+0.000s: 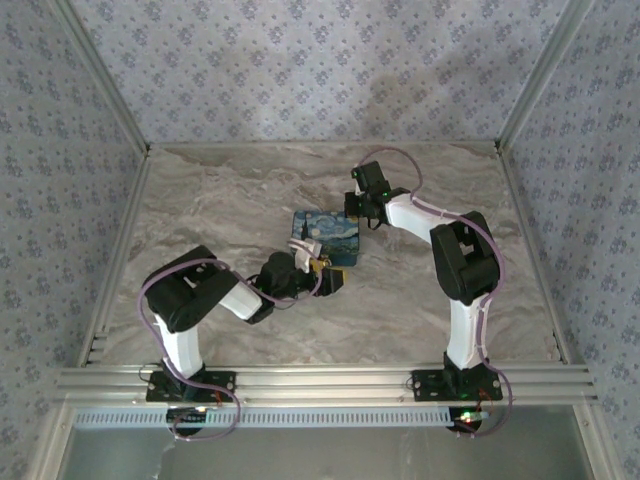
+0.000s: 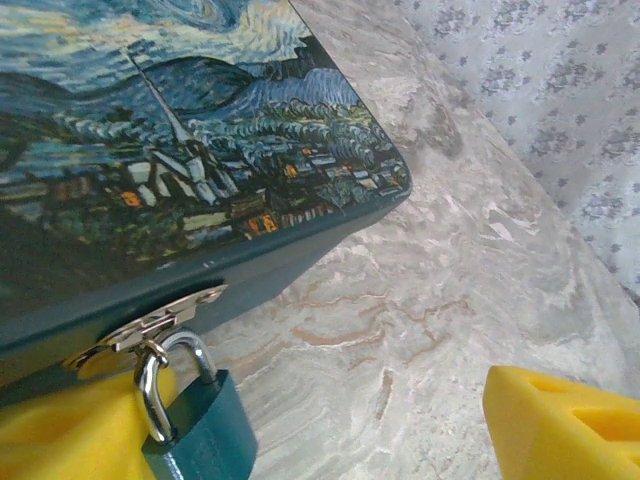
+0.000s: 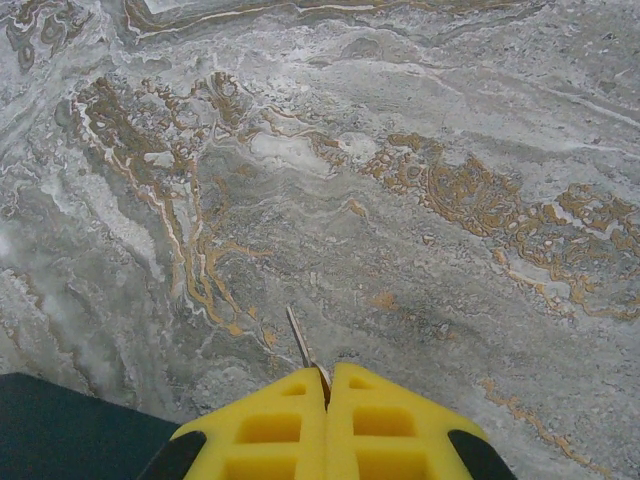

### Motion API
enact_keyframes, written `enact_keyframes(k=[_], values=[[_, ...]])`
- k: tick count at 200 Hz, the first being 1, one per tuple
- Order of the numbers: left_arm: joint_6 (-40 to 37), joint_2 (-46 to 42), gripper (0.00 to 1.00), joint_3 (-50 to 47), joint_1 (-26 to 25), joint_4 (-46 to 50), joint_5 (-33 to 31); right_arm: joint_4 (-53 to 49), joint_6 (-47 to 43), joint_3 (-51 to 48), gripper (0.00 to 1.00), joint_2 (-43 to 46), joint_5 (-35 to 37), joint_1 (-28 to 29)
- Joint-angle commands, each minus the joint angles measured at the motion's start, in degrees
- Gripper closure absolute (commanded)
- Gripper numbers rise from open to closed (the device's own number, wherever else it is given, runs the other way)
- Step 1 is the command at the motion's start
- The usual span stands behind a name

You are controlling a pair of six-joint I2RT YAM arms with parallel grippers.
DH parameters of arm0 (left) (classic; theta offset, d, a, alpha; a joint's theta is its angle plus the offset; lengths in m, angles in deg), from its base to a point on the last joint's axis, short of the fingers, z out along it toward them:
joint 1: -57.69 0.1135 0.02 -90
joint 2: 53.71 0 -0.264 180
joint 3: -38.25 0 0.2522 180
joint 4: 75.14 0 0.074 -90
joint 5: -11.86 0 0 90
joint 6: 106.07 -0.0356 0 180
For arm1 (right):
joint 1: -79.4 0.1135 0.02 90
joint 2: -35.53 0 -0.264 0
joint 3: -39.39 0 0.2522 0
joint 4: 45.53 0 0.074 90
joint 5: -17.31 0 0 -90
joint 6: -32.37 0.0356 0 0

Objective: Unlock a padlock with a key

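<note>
**A:** What's seen from above?

**B:** The box lies mid-table. The left gripper is at its near edge. The right gripper is at its far right corner. The padlock and key are too small to make out from up there.

**A:** And the left wrist?

**B:** The padlock hangs at the box's front wall. Its steel shackle is through the hasp, and it looks closed. The yellow fingers are spread wide and grip nothing. The padlock sits just in front of the one on the picture's left, and I cannot tell whether they touch. The other finger is well off to the side over bare marble.

**A:** The right wrist?

**B:** Both fingers are pressed together, and the key is pinched at their tips. Its thin blade pokes out ahead over the table. I cannot tell whether the tip touches the marble. So the key is at the box's far side, well apart from the padlock at the near edge.
</note>
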Motion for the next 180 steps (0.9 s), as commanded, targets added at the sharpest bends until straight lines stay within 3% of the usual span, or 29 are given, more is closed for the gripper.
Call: enact_keyframes(k=[1, 16, 56, 129, 180], values=[[1.64, 0.92, 0.22, 2.01, 0.22, -5.78, 3.9, -2.17, -0.22, -1.17, 1.0, -0.17, -1.18, 0.68], [2.02, 1.2, 0.22, 2.31, 0.3, -5.17, 3.5, -2.13, -0.24, -1.28, 1.0, 0.0, -1.22, 0.77], [3.5, 1.65, 0.35, 3.74, 1.11, -0.72, 3.89, -2.06, -0.39, -1.89, 1.0, 0.68, -1.12, 0.83], [4.35, 1.87, 0.25, 4.04, 1.56, 5.0, -2.03, -1.49, -0.27, -3.33, 1.0, 1.84, -1.04, 1.0], [4.82, 2.88, 0.32, 4.22, 1.83, 3.9, -1.62, -1.13, -0.21, -3.85, 1.0, 1.95, -1.04, 0.92]])
